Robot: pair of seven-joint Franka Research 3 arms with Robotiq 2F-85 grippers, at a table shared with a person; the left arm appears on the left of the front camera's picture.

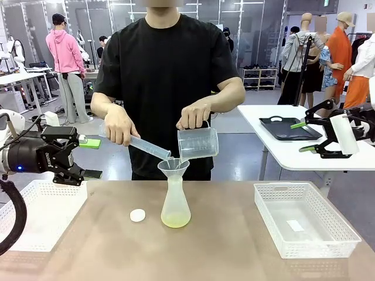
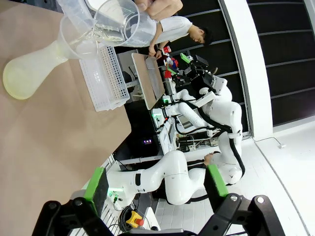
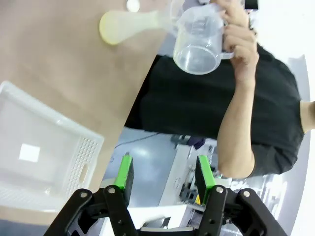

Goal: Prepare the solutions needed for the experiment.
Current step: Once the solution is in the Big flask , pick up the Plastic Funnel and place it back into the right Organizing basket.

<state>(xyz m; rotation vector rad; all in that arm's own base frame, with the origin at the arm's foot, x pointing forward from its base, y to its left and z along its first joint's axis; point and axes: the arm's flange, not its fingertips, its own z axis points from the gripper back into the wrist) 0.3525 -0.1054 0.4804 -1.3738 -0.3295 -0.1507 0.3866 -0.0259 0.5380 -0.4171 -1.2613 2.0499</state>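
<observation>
Jaws apart on left gripper (image 1: 89, 158), lettered Robotiq, and right gripper (image 1: 303, 136)

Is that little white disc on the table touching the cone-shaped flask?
Apart. The front view shows a strip of bare table between the white disc and the flask.

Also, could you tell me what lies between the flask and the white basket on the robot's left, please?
A small white disc lies there, close to the flask and apart from the basket, in the front view.
</observation>
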